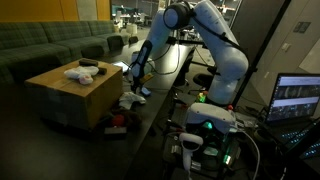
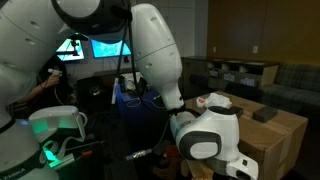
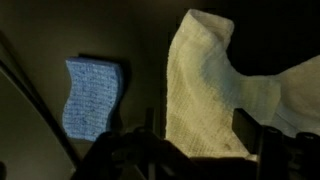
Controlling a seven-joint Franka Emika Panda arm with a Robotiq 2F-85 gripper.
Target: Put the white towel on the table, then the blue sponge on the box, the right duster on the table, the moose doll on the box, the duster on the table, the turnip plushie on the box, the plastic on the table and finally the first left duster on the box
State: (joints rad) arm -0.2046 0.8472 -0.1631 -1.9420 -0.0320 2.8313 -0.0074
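Hanging low over the table (image 1: 160,112) in the middle of an exterior view, the gripper (image 1: 133,86) points down from the white arm (image 1: 215,45), just right of the box (image 1: 70,100).

In the wrist view the gripper (image 3: 197,130) comes in from the bottom edge, and its two dark fingers (image 3: 246,128) stand wide apart. The towel (image 3: 205,85) fills the centre and right of that frame. It runs crumpled from between the fingers up to the upper right, on the dark table top (image 3: 30,50). The jaws look wide rather than pinched on the cloth, but I cannot tell whether a pad touches it. The sponge (image 3: 92,95) lies flat at left centre, near the towel but apart from it, with a dark strip of table between them.

Below the gripper in an exterior view a pale heap (image 1: 132,99) shows on the table, too small to name for sure. The box sits at left centre, with a white soft thing (image 1: 78,72) and a dark thing (image 1: 90,63) on its flat top. A reddish thing (image 1: 118,121) lies lower, by the box's near corner. A green couch (image 1: 50,40) takes the upper left and a lit laptop (image 1: 298,98) the right edge.

In an exterior view the arm (image 2: 150,50) bulks across the centre and hides the gripper. There the box (image 2: 285,132) stands at the right, and a lit monitor (image 2: 95,47) is at the upper left.
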